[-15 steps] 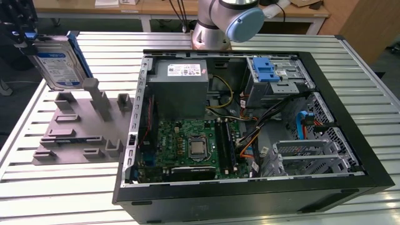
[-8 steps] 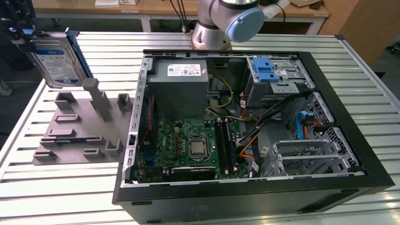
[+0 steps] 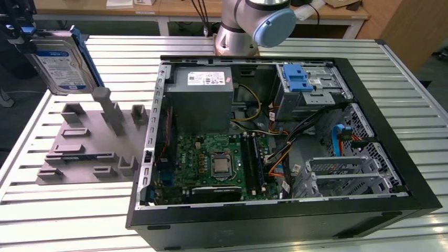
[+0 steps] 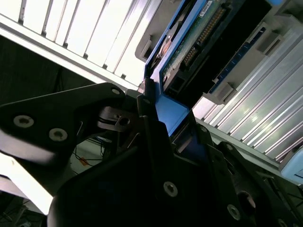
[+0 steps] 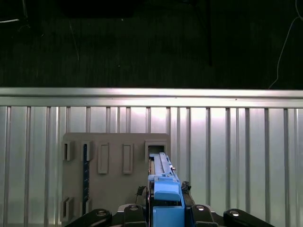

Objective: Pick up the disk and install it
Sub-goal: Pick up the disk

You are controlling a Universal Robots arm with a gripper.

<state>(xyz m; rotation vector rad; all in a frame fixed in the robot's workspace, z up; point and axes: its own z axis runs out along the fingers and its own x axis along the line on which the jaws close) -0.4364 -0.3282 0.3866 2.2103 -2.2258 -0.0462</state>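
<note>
a: where is the open room lying?

b: the slotted aluminium table [image 3: 70,210] is spreading wide on the exterior view's left, with bare slats showing in front of the grey fixture [image 3: 84,157] and between it and the table's edge. the open computer case [image 3: 392,157] is taking up the middle and the exterior view's right, and its black rim is standing just beside the fixture.

a: what is sitting in the case?

b: the power supply [image 3: 203,100] is lying at the far side, and the motherboard [image 3: 210,163] is lying nearer the camera. the drive cage [image 3: 318,89] with its blue latch [image 3: 297,79] is sitting in the far corner on the exterior view's right. coloured cables [image 3: 280,157] are trailing between board and cage. in the first wrist view a thin blue-edged card [image 5: 85,175] is standing in one slot of the fixture.

a: and the disk?

b: the disk [image 3: 60,65] is hanging over the fixture's far corner on the exterior view's left, well apart from the cage. the gripper [image 4: 176,132] is clenching the blue end tab [image 5: 165,198] of its carrier. the long axis is running nearly upright and tipping slightly, with the tab end up and the label facing the exterior camera. i cannot tell whether the lower end is touching the fixture.
</note>
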